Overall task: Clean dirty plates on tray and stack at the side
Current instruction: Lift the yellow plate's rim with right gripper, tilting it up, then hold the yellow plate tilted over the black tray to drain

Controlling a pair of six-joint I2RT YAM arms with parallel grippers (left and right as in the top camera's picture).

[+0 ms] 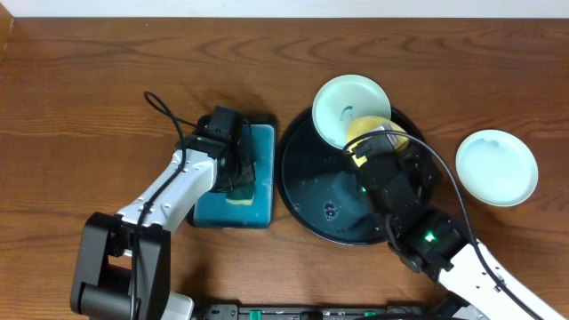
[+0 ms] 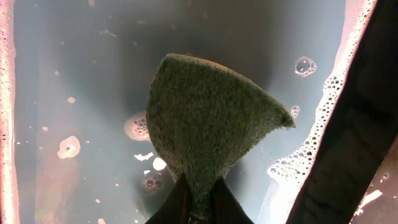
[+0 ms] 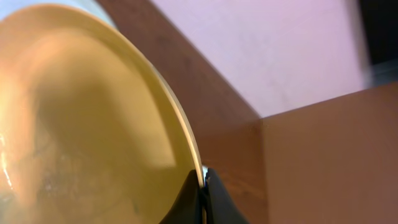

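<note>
While the left gripper (image 2: pixel 199 202) was closed tight on the narrow end of a green sponge (image 2: pixel 208 130), the sponge hung over soapy water (image 2: pixel 81 74) in the small tray (image 1: pixel 264 156); bubbles lined the tray's walls in the left wrist view; whether the sponge touched the water could not be told. The right gripper (image 3: pixel 203 186) was pinched on the rim of the yellow plate (image 3: pixel 81 124), one finger on each face; overhead, this plate (image 1: pixel 380 131) sat tilted over the far part of the round tray (image 1: pixel 307 169), partly hidden by the arm. A mint plate (image 1: pixel 349 105) lay at the round tray's far edge, overhanging the rim and just beside the yellow plate, with a small dark mark near its middle; a second mint plate (image 1: pixel 496 166) lay flat on the table (image 1: pixel 89 107), right of the round tray and apart from it. Bubbles showed in the round tray; the small tray stood just left of the round tray.
</note>
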